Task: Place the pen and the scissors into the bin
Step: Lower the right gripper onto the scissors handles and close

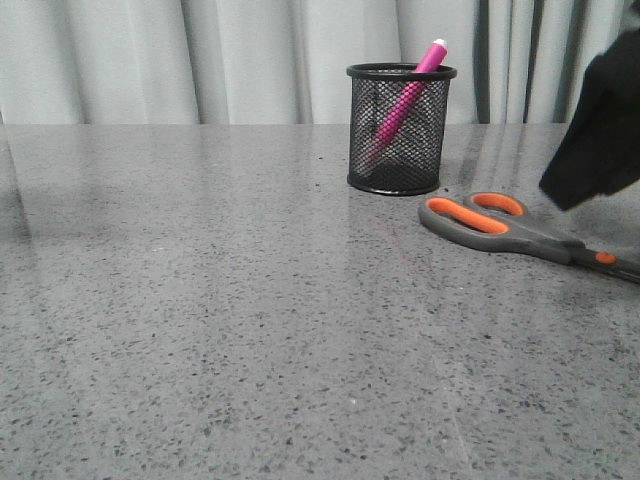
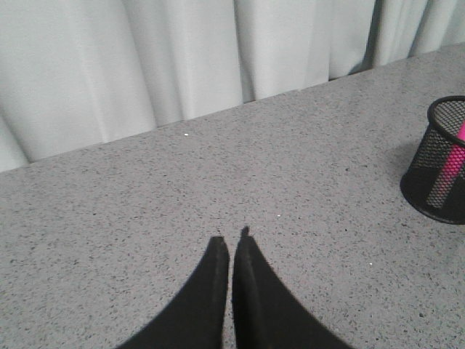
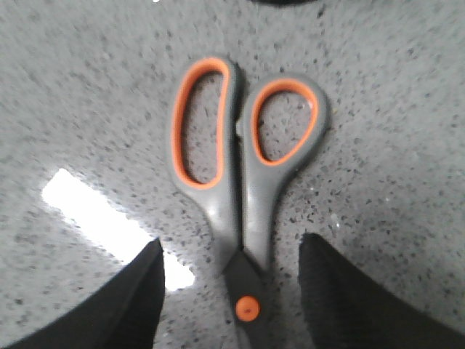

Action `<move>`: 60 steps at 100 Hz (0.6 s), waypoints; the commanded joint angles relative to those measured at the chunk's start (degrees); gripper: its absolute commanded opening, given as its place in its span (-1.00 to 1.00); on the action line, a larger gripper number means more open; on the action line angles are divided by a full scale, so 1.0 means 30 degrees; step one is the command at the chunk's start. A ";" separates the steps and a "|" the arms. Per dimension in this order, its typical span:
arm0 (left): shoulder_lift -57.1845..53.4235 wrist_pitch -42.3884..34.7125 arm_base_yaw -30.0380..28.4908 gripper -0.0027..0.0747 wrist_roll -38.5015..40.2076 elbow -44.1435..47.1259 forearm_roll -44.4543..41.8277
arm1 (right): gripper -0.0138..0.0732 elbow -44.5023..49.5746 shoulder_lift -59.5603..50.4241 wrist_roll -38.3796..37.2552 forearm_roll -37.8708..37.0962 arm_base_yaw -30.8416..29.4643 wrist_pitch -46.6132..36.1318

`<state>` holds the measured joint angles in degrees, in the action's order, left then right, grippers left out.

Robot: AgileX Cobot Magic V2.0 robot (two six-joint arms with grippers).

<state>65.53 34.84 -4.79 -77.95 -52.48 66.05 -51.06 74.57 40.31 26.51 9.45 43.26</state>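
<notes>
**On the grey speckled table: pen in bin, scissors still flat**

Across the grey speckled table (image 1: 200, 330) a pale curtain (image 1: 200, 60) is seen as the backdrop. Bin is taken as the landmark.

Bin (image 1: 400, 128): black mesh cup, standing upright near the table's far edge. It is also caught at the frame edge of the left wrist view (image 2: 442, 163).

Scissors (image 1: 510, 228): laid flat on the table, just in front of the bin and to its right, not touching it. Handles are pointed toward the bin, blades away from it. Blades are closed. In the right wrist view the scissors (image 3: 243, 182) are seen with the orange pivot dot between the two fingers.

Pen (image 1: 405, 95): inside the bin, leaned against the rim, white end poking out above the top. It is seen as a pink streak through the mesh in the left wrist view (image 2: 452, 163).

Right gripper (image 3: 231, 291): fingers spread wide, hovering above the scissors, nothing clamped. It is not touching the table. Seen in the front view as a dark mass right of the bin, above the blades.

Left gripper (image 2: 231, 251): fingers pressed together, nothing held, well to the left of the bin over bare table.
</notes>
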 commanded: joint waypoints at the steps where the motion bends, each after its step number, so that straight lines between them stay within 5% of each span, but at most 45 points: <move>1: -0.0974 -0.0474 -0.0075 -0.98 0.0141 -0.0310 0.1099 | 0.17 -0.1170 0.0726 0.0253 -0.0443 0.0058 0.0176; 60: -0.1302 -0.0474 -0.0075 -0.98 0.0108 -0.0310 0.1497 | 0.17 -0.2474 0.3233 0.0270 -0.0616 0.0393 0.1401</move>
<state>62.87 34.59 -4.89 -77.95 -51.93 67.42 -56.98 85.42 40.52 24.10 10.39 47.10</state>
